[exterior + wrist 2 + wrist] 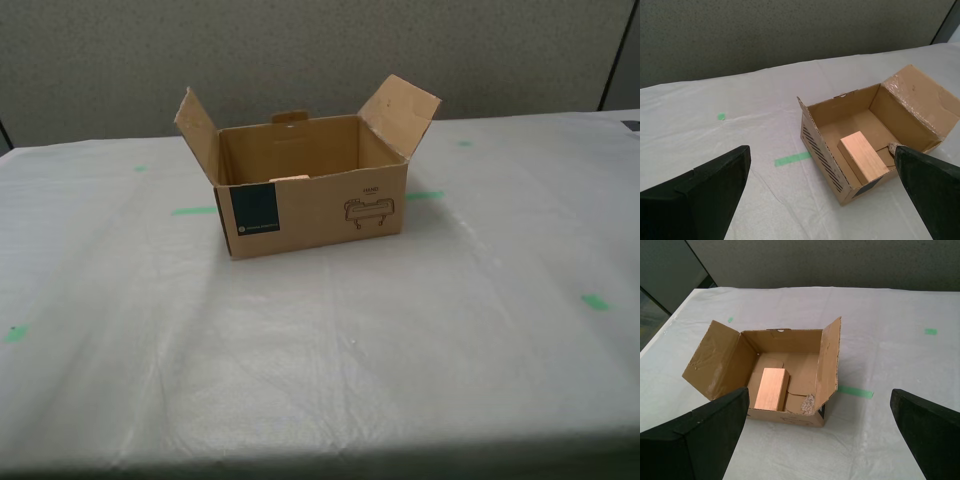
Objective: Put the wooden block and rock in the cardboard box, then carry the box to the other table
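The brown cardboard box (pixel 318 200), in the middle of the exterior view on the wrinkly whitish surface (pixel 320 380), holds the pale wooden block (pixel 771 389) and little rough rock (pixel 808 403), and both tools hang apart, empty.

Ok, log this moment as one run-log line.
cardboard box: open, on the other table | wooden block and rock: inside | my first gripper, my second gripper: open, empty
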Controlling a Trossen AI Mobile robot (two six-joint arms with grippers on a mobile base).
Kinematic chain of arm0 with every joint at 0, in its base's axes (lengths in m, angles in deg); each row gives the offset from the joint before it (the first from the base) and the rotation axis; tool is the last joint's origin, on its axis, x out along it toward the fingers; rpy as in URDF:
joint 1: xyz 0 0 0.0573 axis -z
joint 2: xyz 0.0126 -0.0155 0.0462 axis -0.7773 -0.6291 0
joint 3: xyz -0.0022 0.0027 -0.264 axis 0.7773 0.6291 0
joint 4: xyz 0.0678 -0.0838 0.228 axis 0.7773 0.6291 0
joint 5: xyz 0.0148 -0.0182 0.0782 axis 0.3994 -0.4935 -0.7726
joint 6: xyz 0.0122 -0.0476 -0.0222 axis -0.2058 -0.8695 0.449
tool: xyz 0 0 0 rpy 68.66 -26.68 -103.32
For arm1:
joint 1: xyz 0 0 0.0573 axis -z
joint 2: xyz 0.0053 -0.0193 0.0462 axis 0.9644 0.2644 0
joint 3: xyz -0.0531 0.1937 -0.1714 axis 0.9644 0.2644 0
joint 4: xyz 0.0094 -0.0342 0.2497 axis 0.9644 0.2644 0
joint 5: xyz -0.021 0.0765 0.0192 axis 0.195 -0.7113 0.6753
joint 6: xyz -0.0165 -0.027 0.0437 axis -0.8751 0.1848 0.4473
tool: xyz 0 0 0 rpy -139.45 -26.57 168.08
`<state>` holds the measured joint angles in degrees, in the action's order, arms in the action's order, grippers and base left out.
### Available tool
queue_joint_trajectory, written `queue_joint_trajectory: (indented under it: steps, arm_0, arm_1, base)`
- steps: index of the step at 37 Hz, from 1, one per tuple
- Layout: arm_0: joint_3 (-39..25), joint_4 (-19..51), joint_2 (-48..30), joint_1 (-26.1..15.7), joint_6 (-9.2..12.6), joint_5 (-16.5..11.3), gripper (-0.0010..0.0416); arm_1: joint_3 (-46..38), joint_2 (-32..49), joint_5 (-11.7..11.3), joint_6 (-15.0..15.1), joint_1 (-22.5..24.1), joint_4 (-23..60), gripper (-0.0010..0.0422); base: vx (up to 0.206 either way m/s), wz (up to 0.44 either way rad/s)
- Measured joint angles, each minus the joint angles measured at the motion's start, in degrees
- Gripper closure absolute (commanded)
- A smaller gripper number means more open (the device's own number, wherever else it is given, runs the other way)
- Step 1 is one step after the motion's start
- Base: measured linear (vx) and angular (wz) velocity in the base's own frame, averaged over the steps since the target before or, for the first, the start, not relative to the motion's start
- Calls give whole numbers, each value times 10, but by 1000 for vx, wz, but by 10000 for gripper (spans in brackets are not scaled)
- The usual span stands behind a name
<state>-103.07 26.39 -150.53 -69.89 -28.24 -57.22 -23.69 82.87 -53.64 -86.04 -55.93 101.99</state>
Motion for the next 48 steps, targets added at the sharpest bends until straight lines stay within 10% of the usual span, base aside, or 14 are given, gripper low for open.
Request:
queue_joint_trajectory:
  steps: [48]
  arm_0:
    - [0, 0, 0, -1, 0, 0, 12]
  arm_1:
    - [0, 0, 0, 0, 0, 0, 18]
  base:
    - [0, 0]
